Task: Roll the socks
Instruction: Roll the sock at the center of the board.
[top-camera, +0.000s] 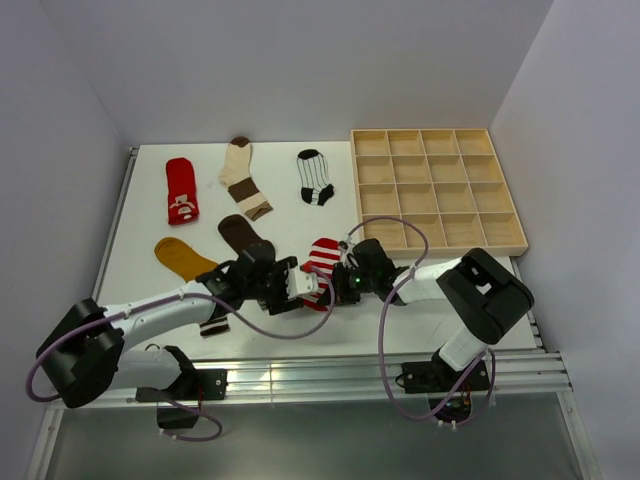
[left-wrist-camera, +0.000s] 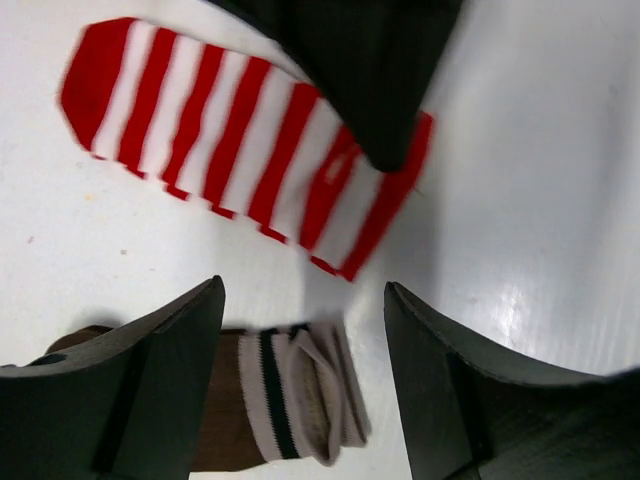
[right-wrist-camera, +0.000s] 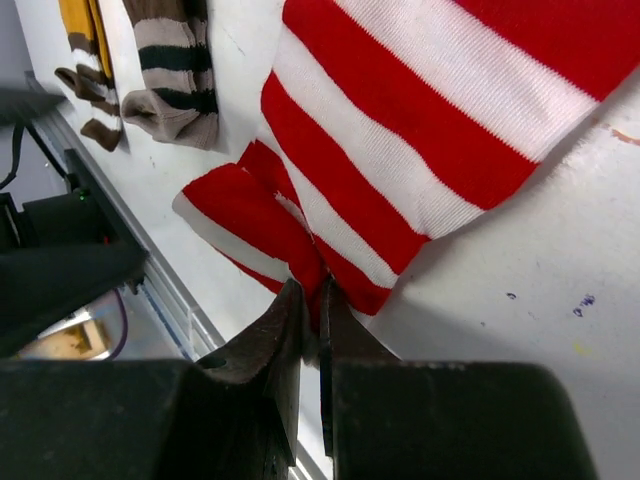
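Note:
The red-white striped sock (top-camera: 322, 258) lies flat at the table's front middle; it also shows in the left wrist view (left-wrist-camera: 230, 150) and the right wrist view (right-wrist-camera: 400, 130). My right gripper (top-camera: 342, 284) (right-wrist-camera: 318, 300) is shut on its red cuff edge, which bunches between the fingers. My left gripper (top-camera: 294, 284) (left-wrist-camera: 302, 292) is open just above the table, with the cream striped cuff of the dark brown sock (top-camera: 243, 232) (left-wrist-camera: 290, 400) lying between its fingers, untouched. The right gripper's finger (left-wrist-camera: 370, 70) covers part of the striped sock in the left wrist view.
A mustard sock (top-camera: 182, 257) (right-wrist-camera: 75, 20) lies behind the left arm. A red patterned sock (top-camera: 181, 190), a cream-and-brown sock (top-camera: 243, 175) and a white black-striped sock (top-camera: 316, 177) lie at the back. A wooden compartment tray (top-camera: 437, 131) stands back right. A metal rail (top-camera: 350, 375) runs along the front edge.

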